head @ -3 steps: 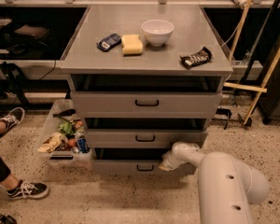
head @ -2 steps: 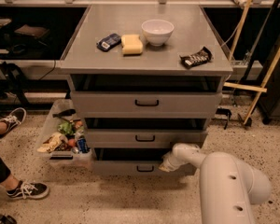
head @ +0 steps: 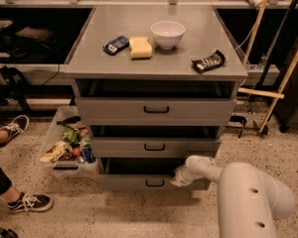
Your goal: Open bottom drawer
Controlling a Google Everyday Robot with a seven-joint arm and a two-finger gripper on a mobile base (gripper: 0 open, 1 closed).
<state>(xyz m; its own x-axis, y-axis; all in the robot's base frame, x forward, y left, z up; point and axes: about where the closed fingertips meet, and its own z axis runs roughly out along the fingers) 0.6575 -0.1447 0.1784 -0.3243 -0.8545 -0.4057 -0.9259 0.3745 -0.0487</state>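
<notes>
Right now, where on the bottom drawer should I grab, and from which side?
Grip the black loop handle centred on the bottom drawer, coming straight in from the front: it is a horizontal bar on a flat panel. The gripper sits just right of it.

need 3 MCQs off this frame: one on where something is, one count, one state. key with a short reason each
1. Where is the gripper?
A. at the bottom drawer front, right of its black handle
B. over the floor bin
C. at the top drawer's handle

2. How many things lie on the cabinet top?
A. two
B. four
C. six

3. How does the white bowl stand?
A. upside down
B. on its side
C. upright

Key:
1 A: the arm's tip is at the lowest panel, just right of the handle.
2 B: the bowl, the yellow sponge, the blue packet and the chocolate bar.
3 C: its open mouth faces up.
</notes>
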